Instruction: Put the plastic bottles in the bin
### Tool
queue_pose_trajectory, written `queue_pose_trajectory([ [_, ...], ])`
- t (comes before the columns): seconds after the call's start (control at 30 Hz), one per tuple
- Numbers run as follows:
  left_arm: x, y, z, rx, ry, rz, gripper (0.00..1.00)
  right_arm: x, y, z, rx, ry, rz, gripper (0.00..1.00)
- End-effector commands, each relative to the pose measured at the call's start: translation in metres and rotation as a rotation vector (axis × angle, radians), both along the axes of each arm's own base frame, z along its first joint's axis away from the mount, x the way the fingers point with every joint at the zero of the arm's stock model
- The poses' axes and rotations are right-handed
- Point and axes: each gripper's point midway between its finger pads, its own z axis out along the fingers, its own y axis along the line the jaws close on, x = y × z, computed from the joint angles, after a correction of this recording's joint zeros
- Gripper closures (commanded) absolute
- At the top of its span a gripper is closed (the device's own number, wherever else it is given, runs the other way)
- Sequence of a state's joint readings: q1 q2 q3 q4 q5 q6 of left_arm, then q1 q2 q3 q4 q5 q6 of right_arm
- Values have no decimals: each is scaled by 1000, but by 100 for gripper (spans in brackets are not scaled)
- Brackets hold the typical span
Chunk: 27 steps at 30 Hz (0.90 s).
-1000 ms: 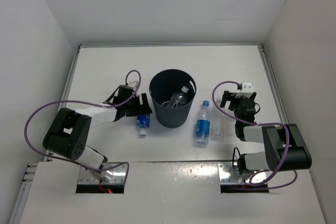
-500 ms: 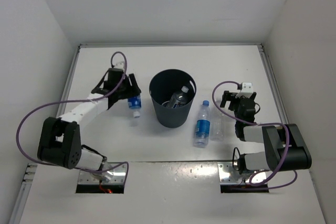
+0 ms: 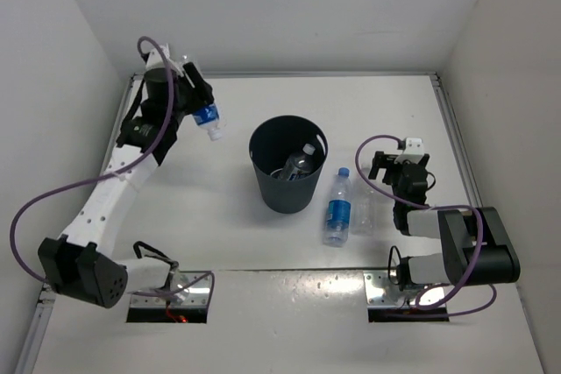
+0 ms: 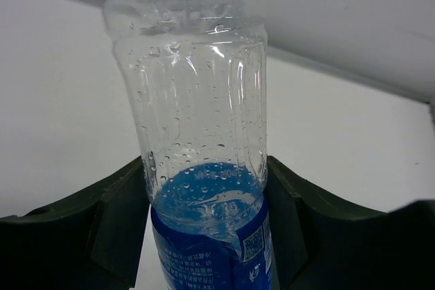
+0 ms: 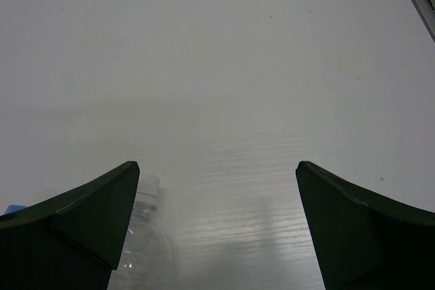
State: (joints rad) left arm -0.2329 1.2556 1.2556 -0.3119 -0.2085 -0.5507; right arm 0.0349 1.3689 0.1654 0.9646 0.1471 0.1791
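The left claw (image 3: 200,101) hangs high near the far-left corner of the bench (image 3: 351,102), close to the wall, clamped on the short blue-labelled bottle (image 3: 209,120); open bench lies between it and the bin (image 3: 270,192); one white-capped bottle (image 3: 298,162) lies inside; right of the bin lie the tall blue-capped bottle (image 3: 337,208) and, seemingly touching it, a plain bottle (image 3: 363,209); the right claw (image 3: 399,162) stands wide apart, empty.

White bench (image 3: 368,111) lit evenly, plain white wall (image 3: 280,6) behind the bench, white side walls (image 3: 53,85) hugging it left and right, pale rail (image 3: 280,74) along its far edge
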Motion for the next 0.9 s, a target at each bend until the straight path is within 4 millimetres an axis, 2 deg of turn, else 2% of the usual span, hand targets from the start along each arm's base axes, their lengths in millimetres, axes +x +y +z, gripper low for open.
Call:
queue_pose_trajectory([
  [0.0, -12, -8, 89, -9, -256, -50, 43, 12, 3, 25, 12, -89, 17, 0],
  [0.1, -24, -41, 129, -43, -402, -208, 43, 12, 3, 25, 12, -89, 17, 0],
  [0.2, -37, -79, 143, -65, -469, -352, 44, 12, 3, 25, 12, -89, 17, 0],
  [0.23, -36, -90, 137, -58, -456, -378, 44, 12, 3, 25, 12, -89, 17, 0],
  [0.27, -40, -109, 134, -54, -454, -427, 44, 12, 3, 25, 12, -89, 17, 0],
  [0.3, -45, -118, 136, -62, -462, -452, 44, 12, 3, 25, 12, -89, 17, 0],
  [0.33, -47, -129, 127, -53, -444, -480, 44, 12, 3, 25, 12, -89, 17, 0],
  [0.37, -49, -135, 127, -51, -460, -482, 44, 12, 3, 25, 12, -89, 17, 0],
  [0.4, -58, -151, 126, -63, -463, -527, 44, 12, 3, 25, 12, -89, 17, 0],
  [0.53, -63, -183, 102, -36, -427, -582, 43, 12, 3, 25, 12, -89, 17, 0],
  [0.6, -67, -196, 85, -18, -397, -616, 43, 12, 3, 25, 12, -89, 17, 0],
  [0.7, -63, -205, 68, 3, -369, -627, 43, 12, 3, 25, 12, -89, 17, 0],
  [0.73, -65, -207, 71, 6, -383, -629, 43, 10, 5, 21, 14, -80, 26, 0],
  [0.8, -66, -216, 55, 16, -354, -643, 43, 10, 5, 21, 14, -80, 26, 0],
  [0.83, -66, -217, 57, 12, -364, -642, 43, 10, 5, 21, 14, -80, 26, 0],
  [0.87, -65, -216, 51, 26, -356, -645, 43, 10, 5, 21, 14, -80, 26, 0],
])
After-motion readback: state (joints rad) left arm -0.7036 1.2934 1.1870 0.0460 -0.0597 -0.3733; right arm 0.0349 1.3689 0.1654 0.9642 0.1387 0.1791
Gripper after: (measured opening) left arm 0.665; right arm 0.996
